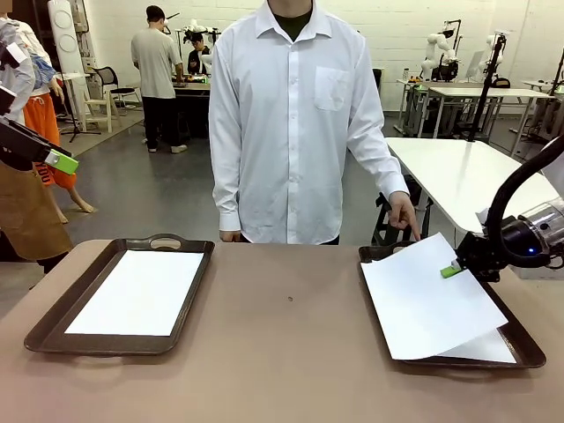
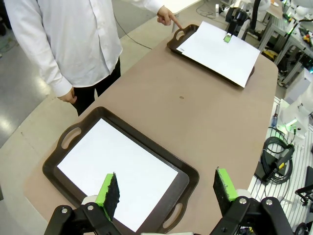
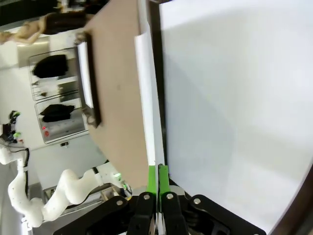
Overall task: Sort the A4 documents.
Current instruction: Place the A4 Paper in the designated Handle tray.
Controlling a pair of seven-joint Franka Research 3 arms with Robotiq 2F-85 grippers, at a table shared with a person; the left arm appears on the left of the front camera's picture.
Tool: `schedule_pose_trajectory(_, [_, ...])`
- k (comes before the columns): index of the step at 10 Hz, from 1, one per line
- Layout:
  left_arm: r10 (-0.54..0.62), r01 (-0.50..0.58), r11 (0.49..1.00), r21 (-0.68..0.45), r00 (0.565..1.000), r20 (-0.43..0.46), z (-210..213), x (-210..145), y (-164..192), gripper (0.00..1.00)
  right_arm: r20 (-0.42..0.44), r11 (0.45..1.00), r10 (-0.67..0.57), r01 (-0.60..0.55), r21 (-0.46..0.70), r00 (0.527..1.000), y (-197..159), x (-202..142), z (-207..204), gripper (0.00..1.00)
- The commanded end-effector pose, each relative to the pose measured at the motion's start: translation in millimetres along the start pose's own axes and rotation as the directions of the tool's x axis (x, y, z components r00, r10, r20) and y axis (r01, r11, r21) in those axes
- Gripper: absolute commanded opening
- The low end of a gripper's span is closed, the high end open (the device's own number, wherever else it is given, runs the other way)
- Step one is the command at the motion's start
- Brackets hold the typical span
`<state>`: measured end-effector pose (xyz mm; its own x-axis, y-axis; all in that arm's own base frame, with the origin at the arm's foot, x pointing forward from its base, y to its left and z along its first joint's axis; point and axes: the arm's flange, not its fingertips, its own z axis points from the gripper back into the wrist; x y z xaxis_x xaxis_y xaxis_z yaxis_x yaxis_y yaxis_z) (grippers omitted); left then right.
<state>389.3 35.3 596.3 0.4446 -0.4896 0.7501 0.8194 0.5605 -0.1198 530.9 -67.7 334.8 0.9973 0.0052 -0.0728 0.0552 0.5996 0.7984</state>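
Plainly, the lifted sheet (image 1: 427, 300) was pinched only at its edge by the closed right tool (image 1: 451, 270), so it could have slipped, creased or dragged the sheet (image 1: 486, 349) beneath off the right tray (image 1: 529, 357). Both were thin, white and blank, the held one tilted above that tray; another sheet (image 1: 139, 292) lay flat in the left tray (image 1: 53, 333) on the desk (image 1: 282, 352), and the left tool (image 2: 166, 188) hung open above it.

The room is lit evenly and brightly from overhead. Soft shadows are cast under the lifted sheet (image 1: 430, 300). Wide-angle bending is seen at the wrist views' edges; the near paper is washed out.
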Motion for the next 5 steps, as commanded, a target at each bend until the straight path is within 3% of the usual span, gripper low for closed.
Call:
schedule_pose_trajectory(1, [-0.001, 0.001, 1.0, 0.002, 1.0, -0.002, -0.4, 0.5, -0.9, 1.0, 0.0, 0.991, -0.058, 0.057, -0.122, 0.998, 0.6, -5.8, 2.3, 0.01])
schedule_pose_trajectory(5, [-0.001, 0.001, 1.0, 0.002, 1.0, -0.002, -0.4, 0.5, -0.9, 1.0, 0.043, 0.956, -0.076, 0.085, -0.28, 0.996, -6.4, -6.0, 7.3, 0.01])
